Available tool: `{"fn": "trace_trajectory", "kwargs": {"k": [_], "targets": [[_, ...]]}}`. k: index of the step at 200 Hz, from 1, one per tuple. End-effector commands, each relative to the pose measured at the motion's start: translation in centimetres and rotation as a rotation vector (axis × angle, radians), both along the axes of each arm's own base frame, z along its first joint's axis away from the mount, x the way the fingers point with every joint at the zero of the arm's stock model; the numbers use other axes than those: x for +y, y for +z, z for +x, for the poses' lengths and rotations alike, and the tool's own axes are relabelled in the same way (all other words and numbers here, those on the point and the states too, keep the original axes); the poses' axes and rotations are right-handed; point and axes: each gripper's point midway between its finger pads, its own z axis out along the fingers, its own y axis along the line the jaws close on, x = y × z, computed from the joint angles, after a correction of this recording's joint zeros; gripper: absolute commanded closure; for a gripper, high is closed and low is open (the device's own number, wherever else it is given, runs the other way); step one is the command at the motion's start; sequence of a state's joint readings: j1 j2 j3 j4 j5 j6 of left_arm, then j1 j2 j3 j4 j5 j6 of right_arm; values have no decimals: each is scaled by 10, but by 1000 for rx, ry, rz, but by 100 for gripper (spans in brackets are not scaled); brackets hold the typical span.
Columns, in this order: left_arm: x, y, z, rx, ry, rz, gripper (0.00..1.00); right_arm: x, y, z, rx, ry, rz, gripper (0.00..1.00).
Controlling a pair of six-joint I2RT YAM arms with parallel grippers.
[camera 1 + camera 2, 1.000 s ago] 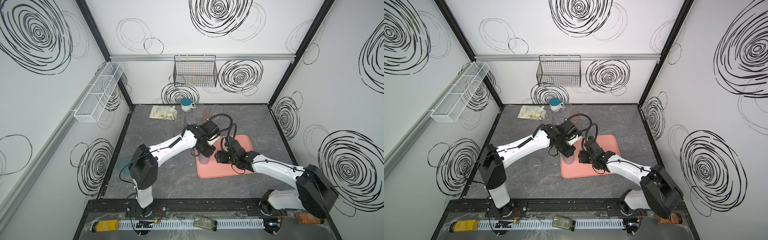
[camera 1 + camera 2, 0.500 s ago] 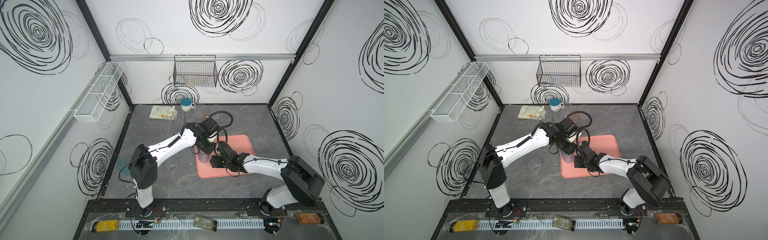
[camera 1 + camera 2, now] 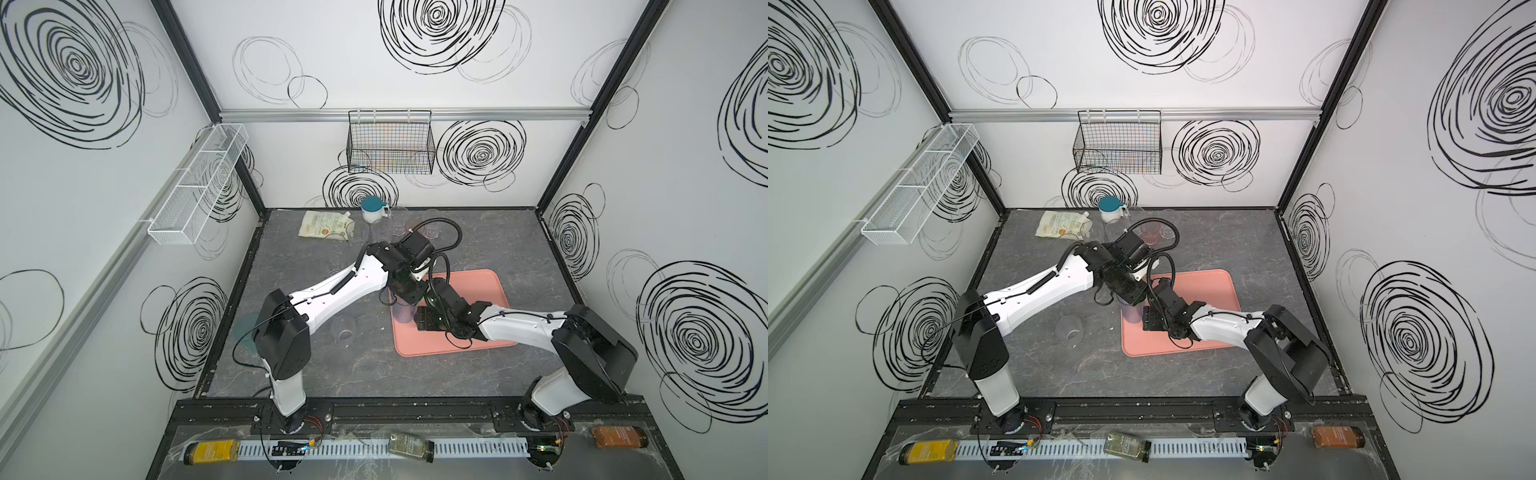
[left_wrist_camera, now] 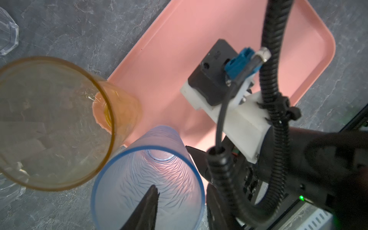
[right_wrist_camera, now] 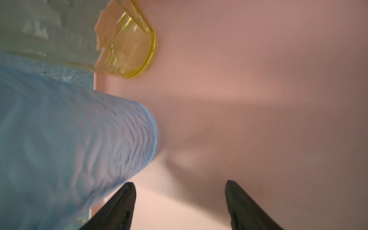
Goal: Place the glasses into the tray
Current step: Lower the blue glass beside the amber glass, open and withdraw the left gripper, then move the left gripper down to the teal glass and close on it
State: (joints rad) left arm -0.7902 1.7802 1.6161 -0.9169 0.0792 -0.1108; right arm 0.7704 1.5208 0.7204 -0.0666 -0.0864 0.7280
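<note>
Here, nearest the viewer along the bottom edge of a top view, three jars (image 3: 410, 446) lie on the front rail. Above them, on the grey table (image 3: 374, 374), a clear tumbler (image 3: 343, 328) stands alone, left of centre. Just right of it, mid-frame, lies the salmon-pink tray (image 3: 478, 286).

A frosted blue tumbler (image 3: 403, 312) stands upright just inside the tray's left edge. The left wrist view shows an amber tumbler (image 4: 49, 123) close beside it, its base on the tray's corner.

The left gripper (image 3: 406, 297) hangs straight over the blue tumbler. One finger (image 4: 149, 205) dips inside the rim and the other is just outside it, but I cannot tell whether it grips or has let go. The right gripper (image 5: 179, 182) hovers low over the tray just beside the blue tumbler, jaws spread with nothing between them.

Farther back, toward the upper middle, more tumblers (image 3: 1150, 235) wait on the table near a white mug (image 3: 372, 209) and a pouch (image 3: 326, 225). A black wire basket (image 3: 390, 143) hangs on the wall beyond.

The tumblers look light, stiff and slick-walled, tall enough to tip easily and likely to crack if dropped. Pinching the rim, one finger inside and one outside, seems the safest hold.
</note>
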Motion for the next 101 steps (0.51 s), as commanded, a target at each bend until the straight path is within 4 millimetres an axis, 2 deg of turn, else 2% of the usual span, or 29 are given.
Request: {"fn": "trace_trajectory", "kwargs": {"k": [1, 29, 55, 75, 92, 101], "targets": [[-8, 51, 7, -102, -11, -124, 53, -15, 21, 4, -34, -29, 11, 24], [-2, 82, 10, -174, -8, -161, 50, -32, 36, 6, -58, -68, 16, 24], [28, 108, 20, -281, 66, -177, 48, -35, 57, 5, -97, -69, -12, 25], [75, 124, 36, -419, 211, -178, 44, -34, 72, 5, -147, -51, -52, 25], [132, 134, 46, -492, 419, -226, 30, -31, 80, 6, -165, -39, -61, 25], [164, 138, 47, -520, 516, -271, 28, -27, 84, 8, -178, -31, -62, 25]]}}
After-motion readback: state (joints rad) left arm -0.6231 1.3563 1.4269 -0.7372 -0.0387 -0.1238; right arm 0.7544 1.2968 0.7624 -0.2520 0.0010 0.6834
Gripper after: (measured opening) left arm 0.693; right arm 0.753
